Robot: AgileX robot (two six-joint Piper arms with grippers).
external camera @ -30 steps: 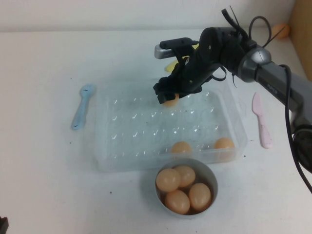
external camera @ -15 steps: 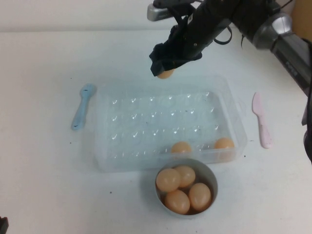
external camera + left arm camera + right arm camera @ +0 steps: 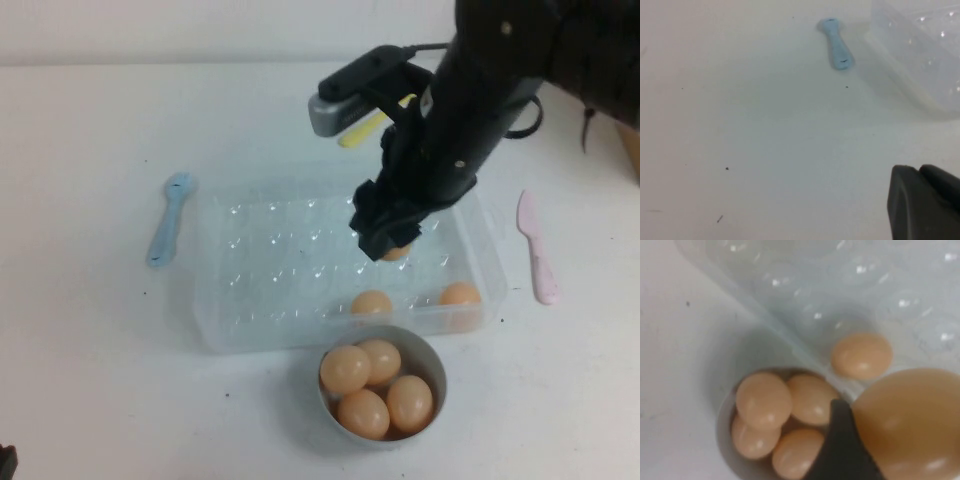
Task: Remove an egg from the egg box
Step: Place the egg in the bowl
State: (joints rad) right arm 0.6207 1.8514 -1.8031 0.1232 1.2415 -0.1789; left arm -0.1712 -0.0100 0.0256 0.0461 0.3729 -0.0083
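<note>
Right pincer (image 3: pixel 388 240) grips egg (image 3: pixel 912 417) (left pincer (image 3: pixel 925 200) parked)

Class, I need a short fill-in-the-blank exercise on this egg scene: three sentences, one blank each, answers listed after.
1. The right gripper is shut on one ____.
2. The grey bowl holds ____ eggs.
3. The number of eggs resting in the egg box is ____.
The left gripper sits low over bare table, away from the blue spoon.
Answers: egg; four; two

Right hand (image 3: pixel 392 243) holding a tan egg (image 3: pixel 396 250) above the clear plastic egg box (image 3: pixel 230 330).
Four eggs crowd the grey round bowl (image 3: pixel 432 362); white bench (image 3: pixel 90 350) beside the left hand (image 3: pixel 925 205) is open.
</note>
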